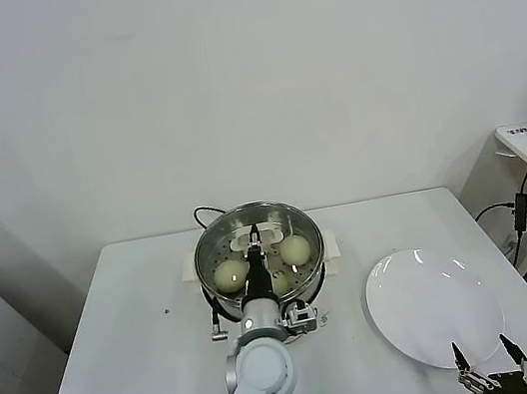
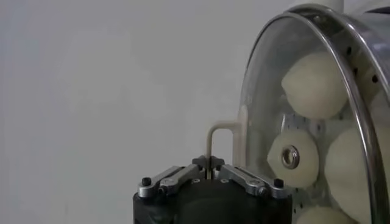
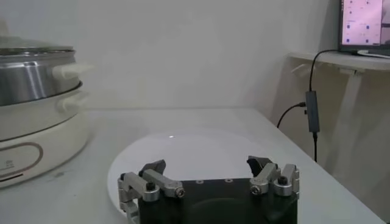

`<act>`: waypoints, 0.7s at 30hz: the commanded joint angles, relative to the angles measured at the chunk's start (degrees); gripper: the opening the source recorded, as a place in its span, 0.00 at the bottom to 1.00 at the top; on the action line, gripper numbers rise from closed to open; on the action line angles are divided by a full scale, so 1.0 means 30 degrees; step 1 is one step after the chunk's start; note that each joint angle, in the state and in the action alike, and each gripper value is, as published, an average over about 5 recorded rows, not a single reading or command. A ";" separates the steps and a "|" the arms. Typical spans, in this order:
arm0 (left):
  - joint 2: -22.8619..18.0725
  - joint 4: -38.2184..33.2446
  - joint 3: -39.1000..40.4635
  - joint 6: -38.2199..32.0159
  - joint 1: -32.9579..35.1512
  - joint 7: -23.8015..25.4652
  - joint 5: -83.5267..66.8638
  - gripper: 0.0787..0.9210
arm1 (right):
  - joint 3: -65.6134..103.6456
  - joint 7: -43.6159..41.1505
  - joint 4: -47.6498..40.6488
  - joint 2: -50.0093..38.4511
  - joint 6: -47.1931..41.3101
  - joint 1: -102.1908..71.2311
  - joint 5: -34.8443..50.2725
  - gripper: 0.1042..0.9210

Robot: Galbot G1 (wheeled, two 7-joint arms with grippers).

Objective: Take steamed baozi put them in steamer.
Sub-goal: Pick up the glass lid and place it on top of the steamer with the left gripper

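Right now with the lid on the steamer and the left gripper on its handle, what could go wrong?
1. The left gripper is shut on the glass lid's white handle; a careless pull-away could drag the glass lid off the steamer.
2. The white plate sits close to the table's front edge beside the open right gripper; a bump might slide it off.

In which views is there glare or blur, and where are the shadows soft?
Head view: even light, a soft shadow under the white plate, and reflections on the steamer rim. Left wrist view: the glass lid reflects light and the baozi behind look hazy. Right wrist view: the near end effector looks soft.
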 commanded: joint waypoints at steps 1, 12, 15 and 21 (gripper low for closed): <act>-0.0079 0.0481 -0.0035 0.0019 -0.0103 -0.0333 -0.0235 0.02 | -0.0024 -0.0007 -0.0005 -0.0005 0.0016 0.0043 -0.0001 0.88; 0.0748 -0.2473 0.0054 0.0121 0.1581 -0.1332 -0.3266 0.09 | -0.0156 -0.0137 -0.0033 -0.0253 0.0010 0.0256 0.0103 0.88; 0.1306 -0.3880 -0.0424 -0.0402 0.2580 -0.1861 -0.5509 0.19 | -0.0262 -0.0343 -0.0122 -0.0400 -0.0013 0.0419 0.0267 0.88; 0.2540 -0.6498 -0.1604 -0.1481 0.4152 -0.2777 -0.9564 0.40 | -0.0676 -0.0818 -0.0267 -0.1116 -0.0055 0.1095 0.0850 0.88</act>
